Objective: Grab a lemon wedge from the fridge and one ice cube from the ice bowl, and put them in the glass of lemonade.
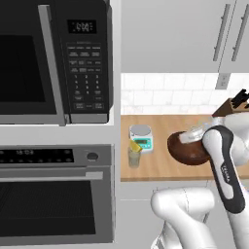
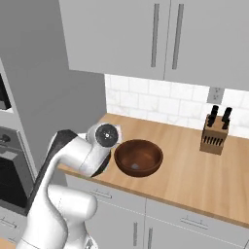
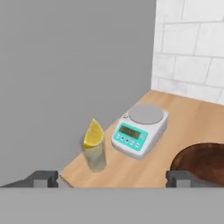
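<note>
Gripper, fingers spread and empty, near ice bowl; lemon wedge perched on glass of lemonade: a careless sweep could topple both.

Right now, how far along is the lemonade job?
Done: the lemon wedge sits in the mouth of the glass of lemonade, beside the kitchen scale. In hand: nothing; the hand is open, its fingers wide apart above the counter. Left: take one cube from the ice bowl and drop it in the glass.
</note>
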### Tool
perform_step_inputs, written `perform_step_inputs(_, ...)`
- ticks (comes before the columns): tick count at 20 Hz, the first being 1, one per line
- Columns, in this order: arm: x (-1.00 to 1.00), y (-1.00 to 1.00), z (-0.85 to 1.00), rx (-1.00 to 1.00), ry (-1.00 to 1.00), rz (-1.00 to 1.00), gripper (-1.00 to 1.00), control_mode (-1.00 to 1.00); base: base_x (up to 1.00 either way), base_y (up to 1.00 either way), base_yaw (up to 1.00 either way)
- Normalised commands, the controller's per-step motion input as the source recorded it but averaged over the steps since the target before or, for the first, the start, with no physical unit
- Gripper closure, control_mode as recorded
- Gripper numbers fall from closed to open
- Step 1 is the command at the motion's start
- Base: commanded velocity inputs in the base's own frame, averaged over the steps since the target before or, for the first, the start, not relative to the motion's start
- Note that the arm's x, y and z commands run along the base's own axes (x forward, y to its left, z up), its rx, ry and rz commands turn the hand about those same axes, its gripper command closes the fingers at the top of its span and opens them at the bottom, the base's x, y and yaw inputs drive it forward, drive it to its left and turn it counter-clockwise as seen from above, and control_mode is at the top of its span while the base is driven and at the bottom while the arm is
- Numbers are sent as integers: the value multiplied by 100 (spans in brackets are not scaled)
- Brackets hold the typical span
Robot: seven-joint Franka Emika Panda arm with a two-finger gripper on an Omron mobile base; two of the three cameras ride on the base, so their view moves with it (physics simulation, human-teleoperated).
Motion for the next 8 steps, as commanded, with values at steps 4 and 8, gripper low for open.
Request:
perform_step_inputs(4, -100, -100, 94, 32, -57, 0, -100, -100, 0, 0, 0)
perform_step_inputs(8, -100, -100, 100, 28, -60, 0, -100, -100, 0, 0, 0)
